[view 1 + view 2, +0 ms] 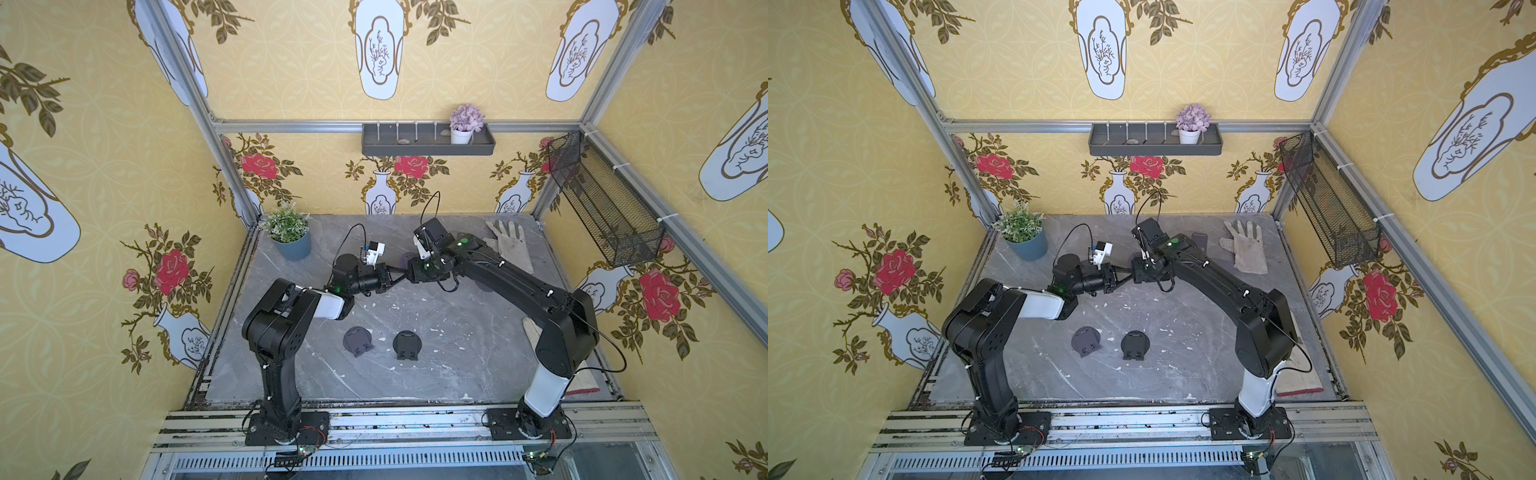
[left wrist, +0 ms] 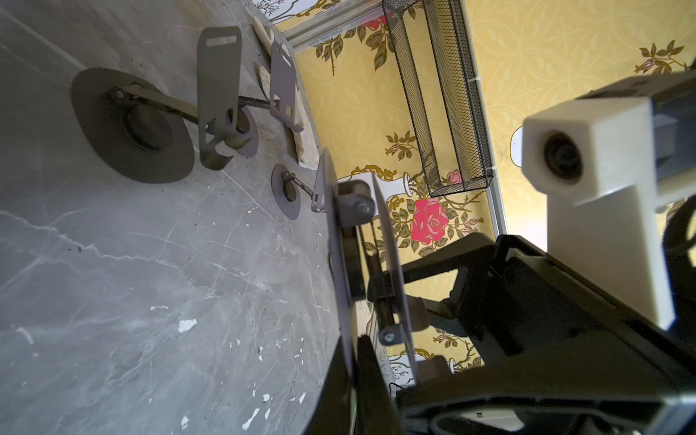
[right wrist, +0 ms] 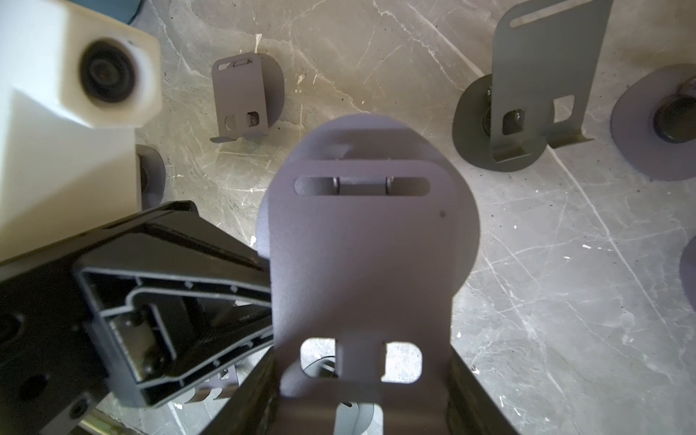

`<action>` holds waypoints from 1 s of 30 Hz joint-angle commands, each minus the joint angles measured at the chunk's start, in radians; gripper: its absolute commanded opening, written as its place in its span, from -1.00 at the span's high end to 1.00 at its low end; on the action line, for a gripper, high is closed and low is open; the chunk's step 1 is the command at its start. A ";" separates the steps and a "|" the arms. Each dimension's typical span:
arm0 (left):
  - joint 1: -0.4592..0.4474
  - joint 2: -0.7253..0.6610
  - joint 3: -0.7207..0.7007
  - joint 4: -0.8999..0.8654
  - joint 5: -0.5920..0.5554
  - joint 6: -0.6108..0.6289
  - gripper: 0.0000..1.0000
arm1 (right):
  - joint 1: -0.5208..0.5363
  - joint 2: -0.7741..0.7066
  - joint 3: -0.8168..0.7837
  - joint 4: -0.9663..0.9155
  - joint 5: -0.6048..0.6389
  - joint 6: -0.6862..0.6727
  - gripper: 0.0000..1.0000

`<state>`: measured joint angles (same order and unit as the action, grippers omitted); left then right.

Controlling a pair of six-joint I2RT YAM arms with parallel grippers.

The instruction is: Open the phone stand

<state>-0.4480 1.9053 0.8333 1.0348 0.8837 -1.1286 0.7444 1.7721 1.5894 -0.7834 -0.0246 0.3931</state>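
Observation:
A grey-purple phone stand (image 1: 401, 274) (image 1: 1123, 274) hangs above the middle of the table between both grippers. In the right wrist view its slotted plate (image 3: 361, 256) faces the camera with the round base (image 3: 467, 233) behind it. My right gripper (image 3: 357, 395) (image 1: 411, 272) is shut on the plate's two side edges. My left gripper (image 2: 354, 376) (image 1: 392, 277) is shut on the thin rim of the base (image 2: 339, 244). In the left wrist view the plate (image 2: 393, 271) stands a small gap off the base, joined by a hinged link.
Two folded stands (image 1: 357, 340) (image 1: 407, 344) lie near the table's front. Unfolded stands (image 2: 132, 124) (image 3: 527, 94) stand close to the grippers. A potted plant (image 1: 291, 237) is at the back left and a glove (image 1: 509, 245) at the back right. A wire basket (image 1: 602, 199) hangs on the right wall.

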 commanded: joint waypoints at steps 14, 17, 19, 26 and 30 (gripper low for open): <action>0.000 -0.103 0.121 -0.777 -0.233 0.618 1.00 | 0.001 -0.054 -0.002 -0.030 -0.006 -0.008 -0.03; -0.001 -0.122 0.129 -0.877 -0.332 0.703 1.00 | 0.001 -0.065 -0.001 -0.044 -0.019 -0.005 -0.03; -0.001 -0.133 0.124 -0.910 -0.384 0.741 1.00 | 0.001 -0.073 0.007 -0.062 -0.027 -0.005 -0.03; -0.001 -0.192 0.083 -0.943 -0.510 0.834 1.00 | 0.001 -0.087 0.057 -0.142 -0.073 -0.027 -0.03; -0.001 -0.217 0.072 -0.938 -0.520 0.848 1.00 | 0.001 -0.093 0.058 -0.154 -0.086 -0.031 -0.03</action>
<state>-0.4595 1.6814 0.9234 0.2600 0.5987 -0.3042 0.7456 1.7092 1.6333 -0.8684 -0.1101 0.3660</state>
